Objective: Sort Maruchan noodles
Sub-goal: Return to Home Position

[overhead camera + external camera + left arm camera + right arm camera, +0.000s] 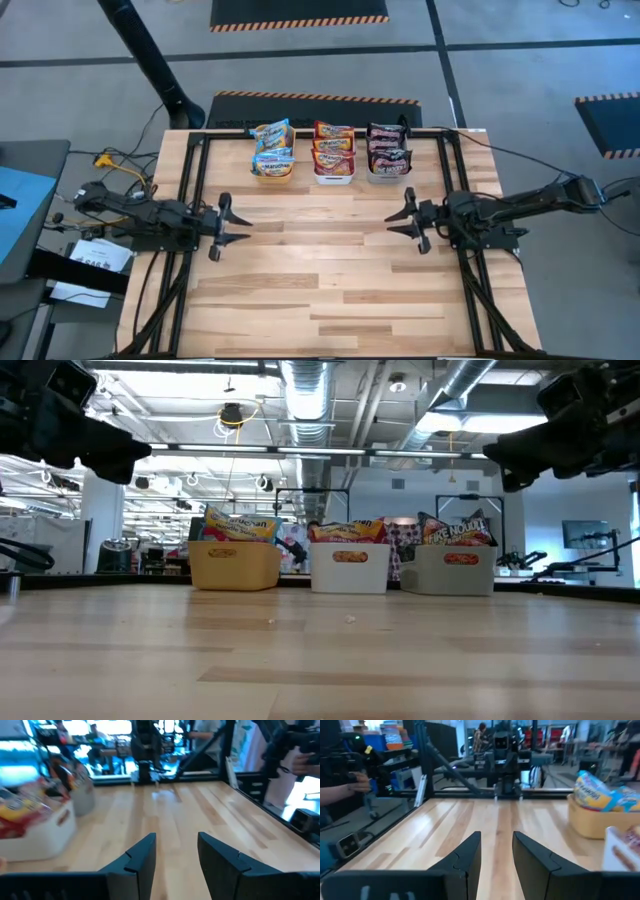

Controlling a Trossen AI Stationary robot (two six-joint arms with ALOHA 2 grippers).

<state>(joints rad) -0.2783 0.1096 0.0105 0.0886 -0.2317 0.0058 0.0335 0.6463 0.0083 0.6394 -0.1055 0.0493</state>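
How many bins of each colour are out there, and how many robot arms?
Orange bin: 1
White bin: 1
Grey bin: 1
Robot arms: 2, the left arm and the right arm
Total: 5

The floor was grey concrete crossed by dark lines, and black mats with orange-and-black striped edges lay on it. A pale wooden table of joined planks stood in the middle. Just beside its left end sat a blue-topped bench, with white papers near it. Overhead ran a silver duct, pipes and bright strip lights. Beyond the table lay a bright, open workshop crowded with desks and equipment.
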